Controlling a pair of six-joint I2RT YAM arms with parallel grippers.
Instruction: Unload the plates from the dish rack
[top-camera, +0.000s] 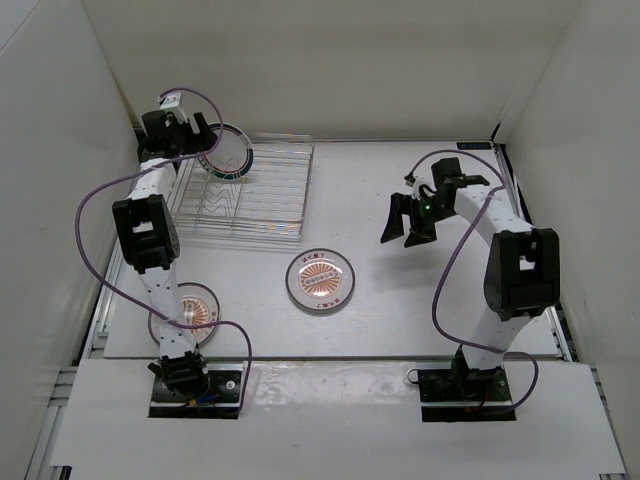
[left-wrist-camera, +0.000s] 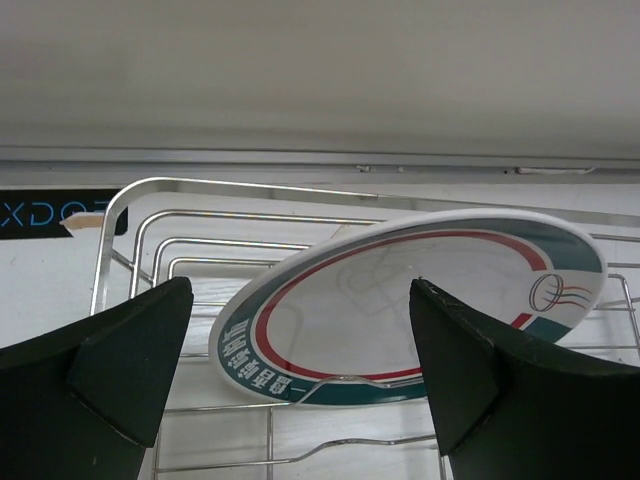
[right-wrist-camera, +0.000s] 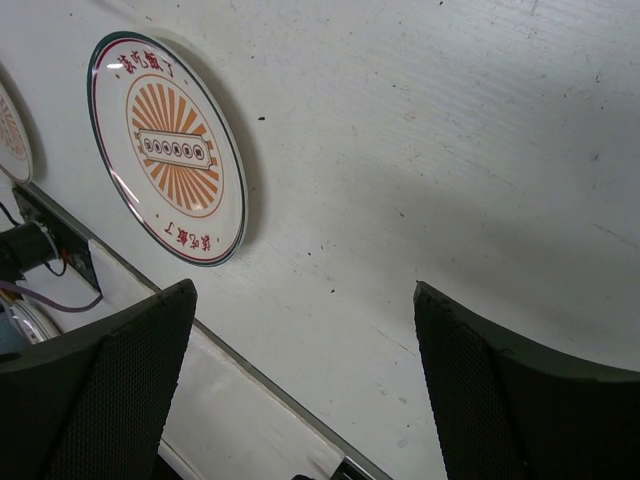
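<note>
My gripper (right-wrist-camera: 302, 290) gapes wide above the white table (right-wrist-camera: 450, 140), its dark fingers (right-wrist-camera: 120, 380) touching nothing. A sunburst plate (right-wrist-camera: 168, 148) lies flat on the table at the upper left of my view. A second plate (right-wrist-camera: 8, 130) shows only in part at the left edge.

Orange-sunburst plates (top-camera: 319, 279), green-red-rimmed plate (left-wrist-camera: 400, 300)

A robotics lab test cell: plain white walls (top-camera: 330, 60) box in a white table (top-camera: 400, 200), where the cabled left arm (top-camera: 148, 235) and right arm (top-camera: 518, 272) stand bolted.
</note>
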